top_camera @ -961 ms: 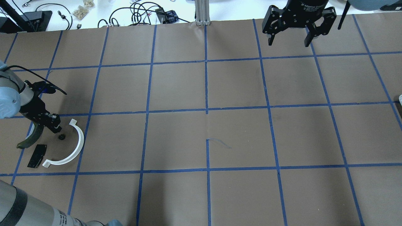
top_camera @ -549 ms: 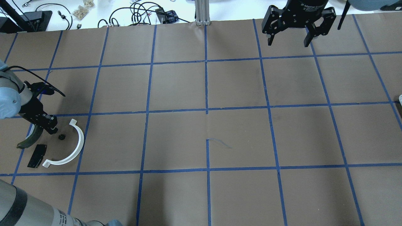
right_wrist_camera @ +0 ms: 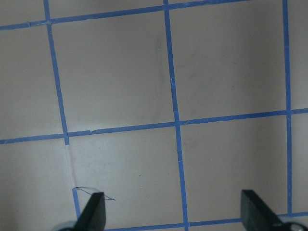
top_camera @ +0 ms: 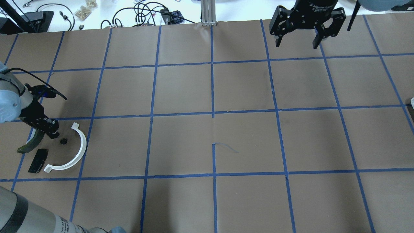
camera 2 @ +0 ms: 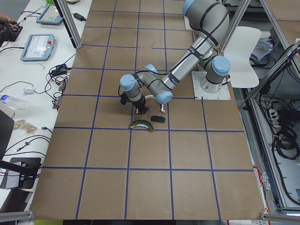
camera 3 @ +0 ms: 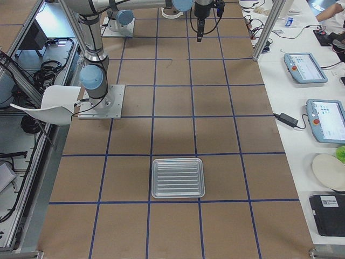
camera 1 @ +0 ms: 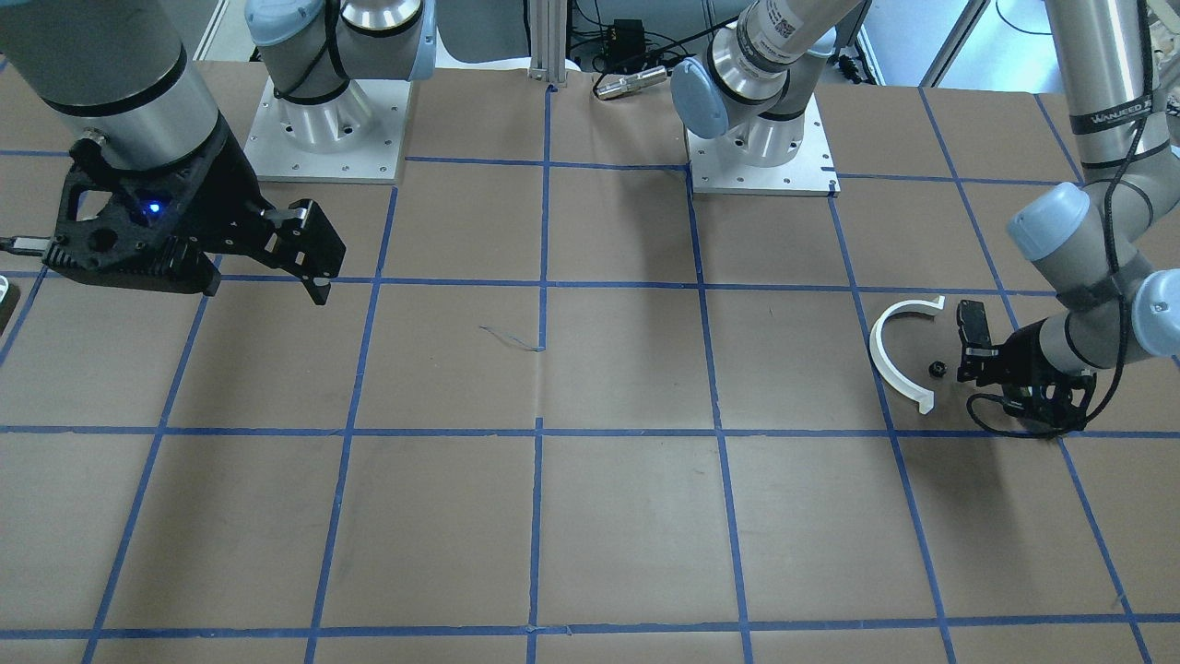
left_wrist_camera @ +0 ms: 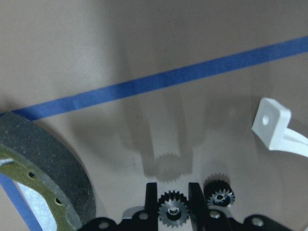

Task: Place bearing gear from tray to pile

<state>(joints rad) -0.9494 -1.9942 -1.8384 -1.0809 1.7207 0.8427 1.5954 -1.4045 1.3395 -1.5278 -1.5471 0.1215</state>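
Observation:
My left gripper point(top_camera: 51, 132) hangs low over the pile, shut on a small black bearing gear point(left_wrist_camera: 172, 211) that shows between its fingers in the left wrist view. A second small gear point(left_wrist_camera: 220, 195) lies on the paper just beside the fingers; it also shows in the overhead view point(top_camera: 63, 141). The pile holds a white half-ring arc point(top_camera: 79, 150), a flat black pad point(top_camera: 38, 160) and a dark olive-edged shoe point(top_camera: 30, 144). The metal tray point(camera 3: 178, 177) lies far off near the table's right end and looks empty. My right gripper point(top_camera: 296, 42) is open and empty, high over the far side.
Brown paper with a blue tape grid covers the table point(top_camera: 213, 145). Cables and small items lie past the far edge point(top_camera: 139, 14). An aluminium post point(top_camera: 207, 13) stands at the far middle edge. The arm bases point(camera 1: 323, 120) stand at the robot's side.
My left gripper has shifted a little left, away from the gear lying on the paper and the white arc. The pile parts and the right arm have not moved.

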